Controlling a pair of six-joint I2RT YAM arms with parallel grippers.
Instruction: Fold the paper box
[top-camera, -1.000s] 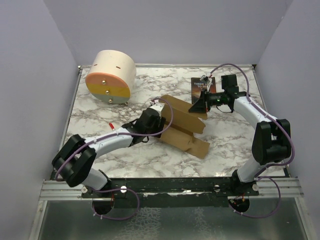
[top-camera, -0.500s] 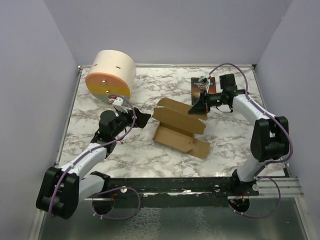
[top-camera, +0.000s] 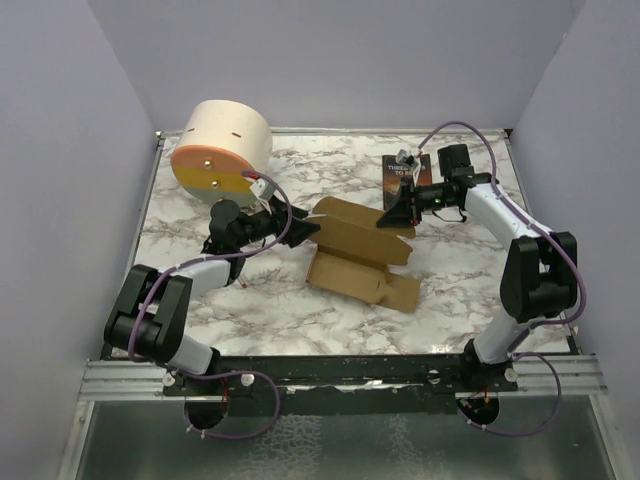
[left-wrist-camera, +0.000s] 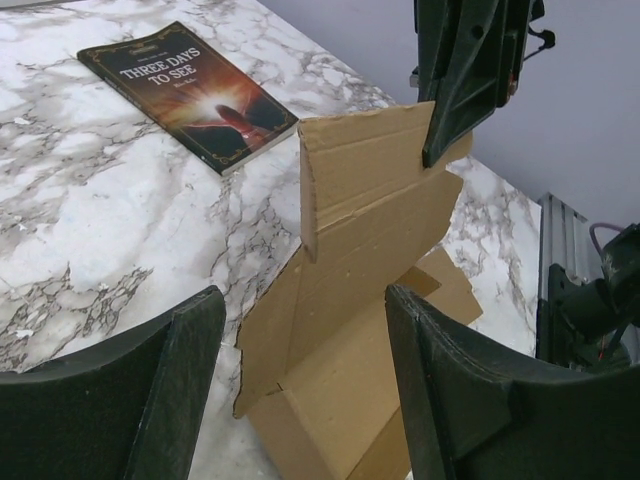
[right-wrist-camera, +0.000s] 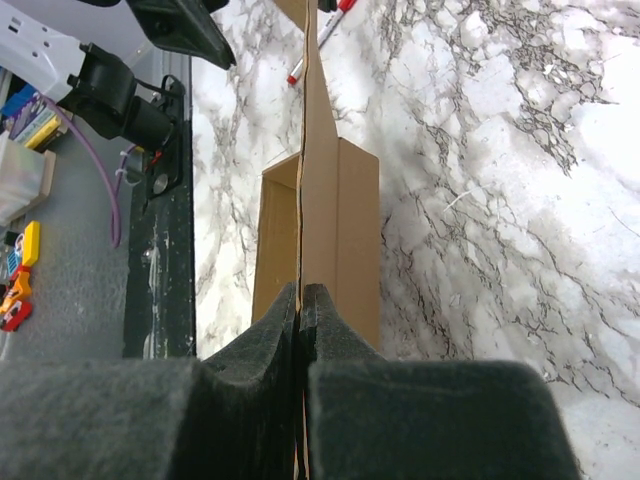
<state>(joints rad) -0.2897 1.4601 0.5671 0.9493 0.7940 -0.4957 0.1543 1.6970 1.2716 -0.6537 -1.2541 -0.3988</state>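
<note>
– Cardboard first: where does the paper box lie?
– In the middle of the tabletop, partly folded. One flap stands up, and the right tool is closed on its upper corner. The right wrist view shows this best: both fingers are pressed together with the sheet edge-on between them.
– And the left tool?
– Open, gripping nothing. From above it points at the left end of the box, just beside it; I cannot tell if it touches. In the left wrist view its two fingers stand wide apart, with the raised flap and the right tool in front of them.
– Does one camera see more than the others?
– A red and white pen shows clearly in the right wrist view, behind the flap. The big cream cylinder with an orange-yellow face appears only from above, at the far left corner.
– Any writing?
– The dark book at the far right carries the title "THREE DAYS TO SEE", readable from the left wrist. The line under it is too small to read.
– The room?
– White marble pattern with grey veins, and plain pale lilac walls on three sides.
</note>
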